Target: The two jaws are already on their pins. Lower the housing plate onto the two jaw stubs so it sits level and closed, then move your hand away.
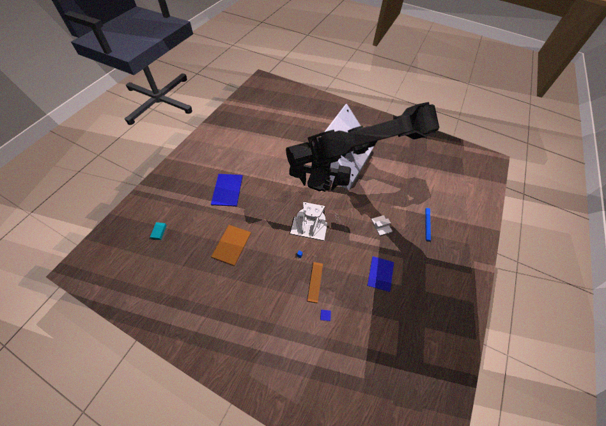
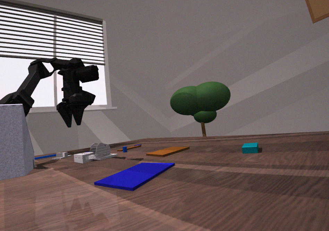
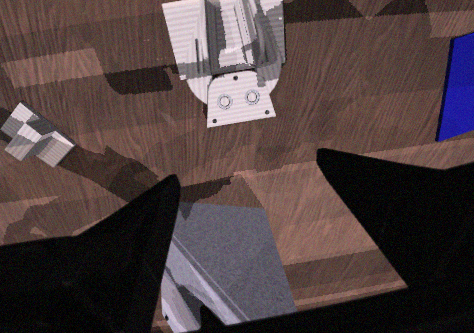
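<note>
The white housing plate point(image 1: 313, 213) point(image 2: 79, 155) point(image 3: 240, 113), with two round bosses and small holes, lies over the near end of the two jaws. It looks level in the exterior view, with a thin seam under it; the stubs are hidden. The two grey-white jaws stand side by side on the white base point(image 1: 318, 236) point(image 2: 112, 155) point(image 3: 179, 27): the left jaw point(image 3: 202, 32) and right jaw point(image 3: 247, 22) show in the wrist view. My gripper point(image 2: 74, 125) point(image 3: 248, 168) is open and empty, well above the assembly and clear of the plate.
A stepped white piece point(image 1: 381, 225) point(image 2: 61, 154) point(image 3: 37, 134) lies to one side. A blue panel point(image 1: 227, 189) point(image 2: 135, 175) point(image 3: 457, 89), orange panel point(image 1: 231, 245) point(image 2: 168, 151), small blue cylinder point(image 1: 300, 253), orange bar point(image 1: 314, 282) and blue bar point(image 1: 427, 224) lie around. The robot's grey mount point(image 2: 11, 140) stands close.
</note>
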